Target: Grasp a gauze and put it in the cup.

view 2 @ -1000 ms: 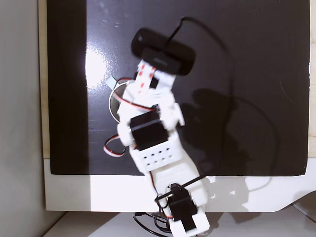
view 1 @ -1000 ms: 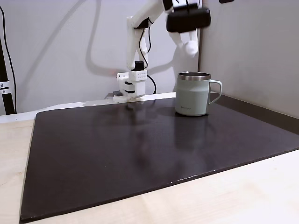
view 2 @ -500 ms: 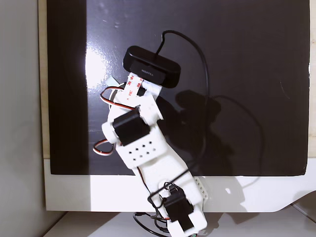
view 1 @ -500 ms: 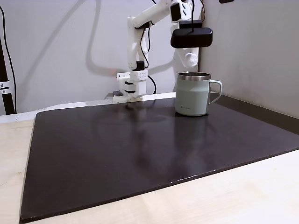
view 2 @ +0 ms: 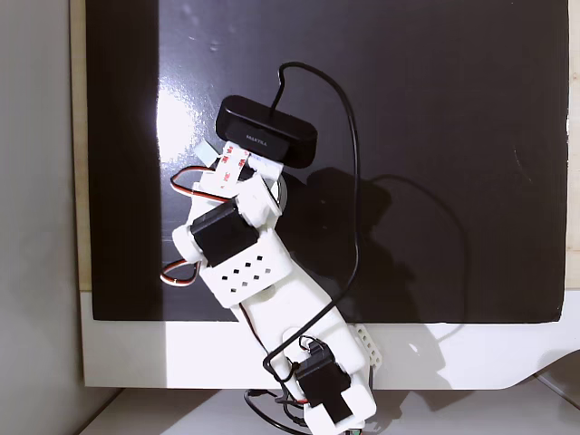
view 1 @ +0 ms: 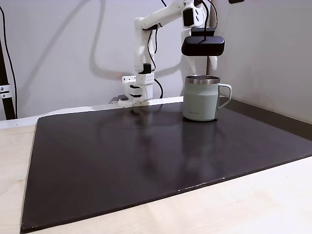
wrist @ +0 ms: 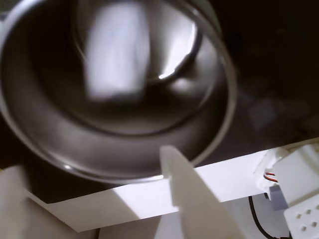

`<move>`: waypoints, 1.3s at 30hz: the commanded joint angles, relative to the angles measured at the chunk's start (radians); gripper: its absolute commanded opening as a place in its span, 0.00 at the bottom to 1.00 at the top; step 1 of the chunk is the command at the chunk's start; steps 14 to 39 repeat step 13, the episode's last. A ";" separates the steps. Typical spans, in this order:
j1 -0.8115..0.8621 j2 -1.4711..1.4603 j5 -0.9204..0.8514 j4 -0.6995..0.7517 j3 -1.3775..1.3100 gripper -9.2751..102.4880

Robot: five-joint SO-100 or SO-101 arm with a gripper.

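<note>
The pale green cup (view 1: 200,100) stands upright at the back right of the black mat; from above, its grey handle (view 2: 207,155) sticks out from under the arm. My gripper (view 1: 210,66) hangs just above the steel rim, below the black camera (view 1: 203,46). In the wrist view I look down into the cup (wrist: 209,124). A blurred white shape inside it, apparently the gauze (wrist: 117,55), lies free of the fingers. The gripper (wrist: 89,167) is open, with one white finger (wrist: 187,199) in the middle and the other at the lower left corner.
The black mat (view 1: 146,156) covers most of the wooden table. The arm's white base (view 1: 134,92) stands on a white board (view 2: 453,353) behind the mat. A wall rises close to the right of the cup, and a black cable (view 2: 349,172) loops over the mat.
The gripper came down over the cup with the gauze between its fingers. The fingers have since parted, and the gauze is now inside the cup.
</note>
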 commanded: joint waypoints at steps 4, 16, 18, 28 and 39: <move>0.015 0.049 0.005 0.000 -0.002 0.40; 0.018 0.055 0.003 0.000 -0.002 0.39; 0.018 0.055 0.003 0.000 -0.002 0.39; 0.018 0.055 0.003 0.000 -0.002 0.39; 0.018 0.055 0.003 0.000 -0.002 0.39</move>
